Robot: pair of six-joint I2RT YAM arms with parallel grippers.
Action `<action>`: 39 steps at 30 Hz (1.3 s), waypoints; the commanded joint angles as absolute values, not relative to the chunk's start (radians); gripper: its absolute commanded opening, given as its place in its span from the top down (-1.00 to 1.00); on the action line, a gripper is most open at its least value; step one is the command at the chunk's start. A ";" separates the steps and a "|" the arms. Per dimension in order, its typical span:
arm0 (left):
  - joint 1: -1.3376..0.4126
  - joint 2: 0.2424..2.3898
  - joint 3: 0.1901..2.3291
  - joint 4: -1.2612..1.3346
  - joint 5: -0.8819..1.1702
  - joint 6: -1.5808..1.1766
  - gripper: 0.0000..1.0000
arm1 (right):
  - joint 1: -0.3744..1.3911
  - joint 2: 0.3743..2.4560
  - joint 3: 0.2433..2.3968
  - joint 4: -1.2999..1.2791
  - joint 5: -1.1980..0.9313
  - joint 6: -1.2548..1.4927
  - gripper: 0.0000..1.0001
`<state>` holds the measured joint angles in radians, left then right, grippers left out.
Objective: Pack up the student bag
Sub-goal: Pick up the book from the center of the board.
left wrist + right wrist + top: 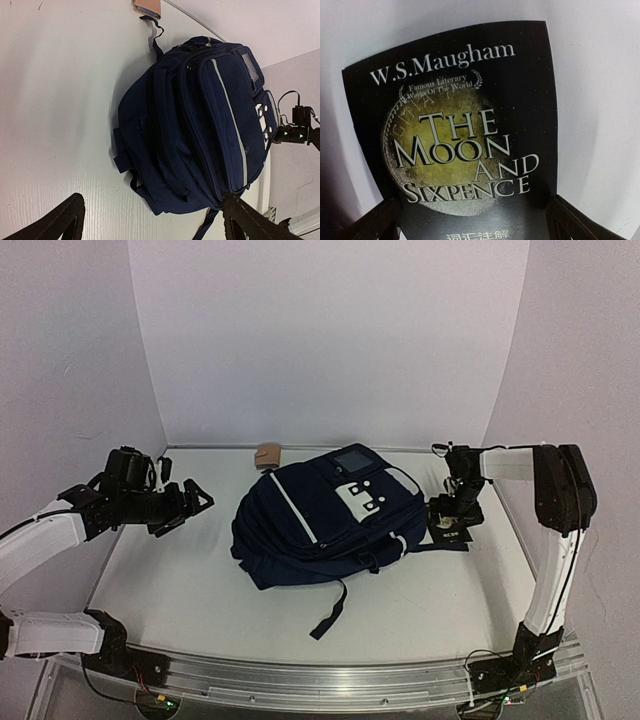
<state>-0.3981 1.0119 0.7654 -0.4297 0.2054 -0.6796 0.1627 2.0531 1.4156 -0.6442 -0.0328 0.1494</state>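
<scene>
Right claw, wide open and empty, above book at three o'clock of student bag; should grip edges squarely. Left claw open, empty.

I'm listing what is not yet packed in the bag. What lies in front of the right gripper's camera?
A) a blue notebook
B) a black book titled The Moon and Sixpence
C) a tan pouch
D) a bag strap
B: the right wrist view shows the black book with that title between the fingers of the open right gripper, outside the student bag.
</scene>
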 commanded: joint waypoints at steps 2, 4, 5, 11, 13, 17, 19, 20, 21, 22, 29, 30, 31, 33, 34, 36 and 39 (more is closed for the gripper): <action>-0.393 1.006 0.809 -0.448 0.189 -0.662 -0.91 | 0.165 2.085 1.443 -0.652 0.060 0.131 -0.96; -0.393 1.010 0.811 -0.447 0.192 -0.661 -0.91 | 0.166 2.073 1.446 -0.652 0.061 0.117 -0.96; -0.393 1.012 0.810 -0.445 0.193 -0.661 -0.91 | 0.166 2.064 1.450 -0.652 0.064 0.112 -0.96; -0.393 1.030 0.816 -0.436 0.202 -0.661 -0.91 | 0.146 2.048 1.482 -0.655 0.034 0.097 -0.96; -0.393 1.035 0.821 -0.436 0.204 -0.658 -0.91 | 0.127 2.058 1.490 -0.654 0.015 0.095 -0.96; -0.393 1.035 0.822 -0.435 0.203 -0.658 -0.91 | 0.107 2.086 1.490 -0.651 -0.024 0.082 -0.96; -0.393 1.033 0.820 -0.437 0.201 -0.658 -0.91 | 0.105 2.103 1.492 -0.652 -0.059 0.076 -0.96; -0.393 1.032 0.819 -0.438 0.201 -0.659 -0.91 | 0.105 2.109 1.491 -0.651 -0.078 0.074 -0.96; -0.393 1.032 0.818 -0.439 0.201 -0.659 -0.91 | 0.105 2.112 1.490 -0.650 -0.089 0.074 -0.97; -0.393 1.032 0.817 -0.439 0.200 -0.661 -0.91 | 0.105 2.112 1.488 -0.650 -0.092 0.073 -0.96; -0.393 1.033 0.816 -0.438 0.197 -0.661 -0.92 | 0.107 2.110 1.480 -0.652 -0.083 0.075 -0.96; -0.393 1.034 0.817 -0.437 0.197 -0.660 -0.92 | 0.107 2.114 1.477 -0.652 -0.081 0.077 -0.96; -0.393 1.036 0.817 -0.436 0.198 -0.660 -0.92 | 0.107 2.120 1.476 -0.652 -0.084 0.078 -0.93; -0.393 1.039 0.819 -0.436 0.199 -0.660 -0.92 | 0.106 2.134 1.470 -0.651 -0.093 0.082 -0.80; -0.393 1.038 0.819 -0.435 0.199 -0.659 -0.92 | 0.107 2.138 1.468 -0.650 -0.097 0.084 -0.70; -0.393 1.036 0.819 -0.438 0.197 -0.659 -0.92 | 0.107 2.144 1.462 -0.650 -0.094 0.090 -0.47; -0.393 1.031 0.815 -0.442 0.193 -0.659 -0.92 | 0.107 2.149 1.456 -0.650 -0.084 0.097 -0.05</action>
<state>-0.3981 1.0351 0.7670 -0.4301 0.2058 -0.6777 0.1017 2.0953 1.4670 -0.6250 -0.0917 0.0917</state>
